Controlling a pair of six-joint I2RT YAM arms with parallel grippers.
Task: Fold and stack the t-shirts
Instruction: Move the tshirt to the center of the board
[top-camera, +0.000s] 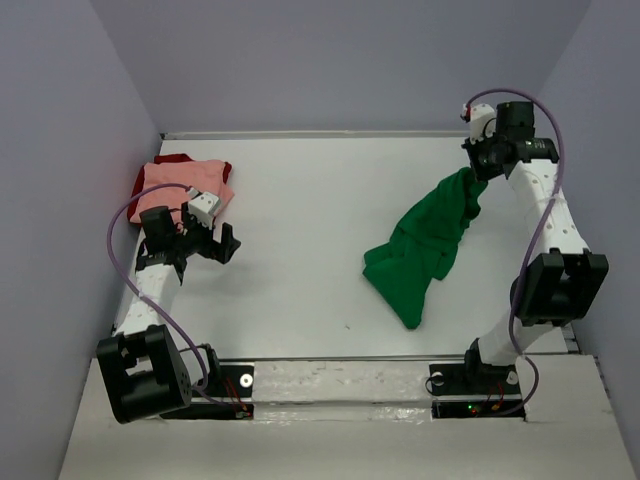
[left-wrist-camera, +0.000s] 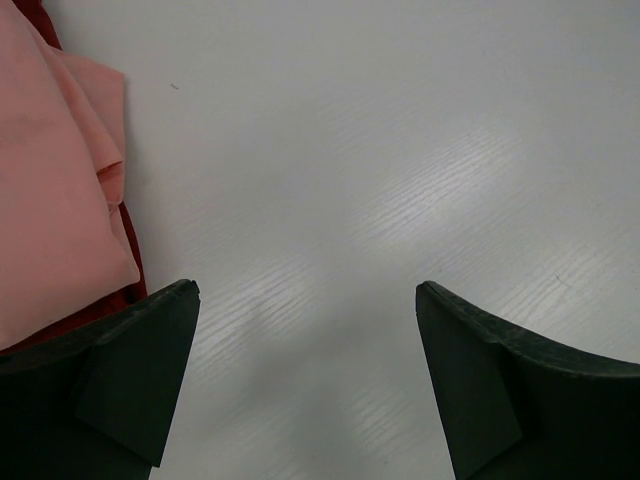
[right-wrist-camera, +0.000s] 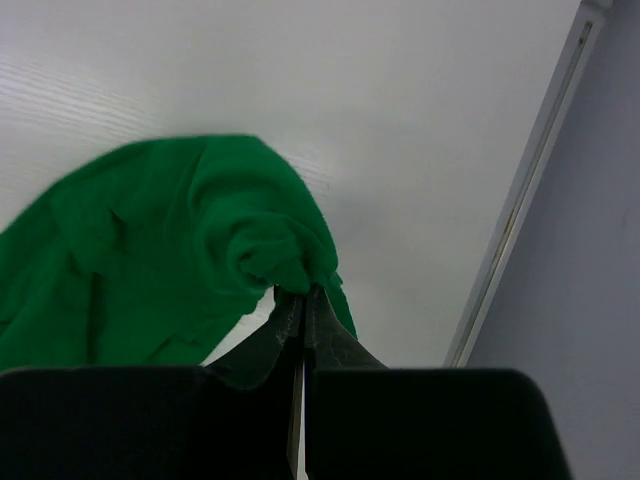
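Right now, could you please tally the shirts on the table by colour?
green shirt: 1
pink shirt: 1
dark red shirt: 1
Total: 3

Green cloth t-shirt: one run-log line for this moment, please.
right hand: shut on green cloth t-shirt | left hand: open | salmon pink t-shirt: on dark red t-shirt
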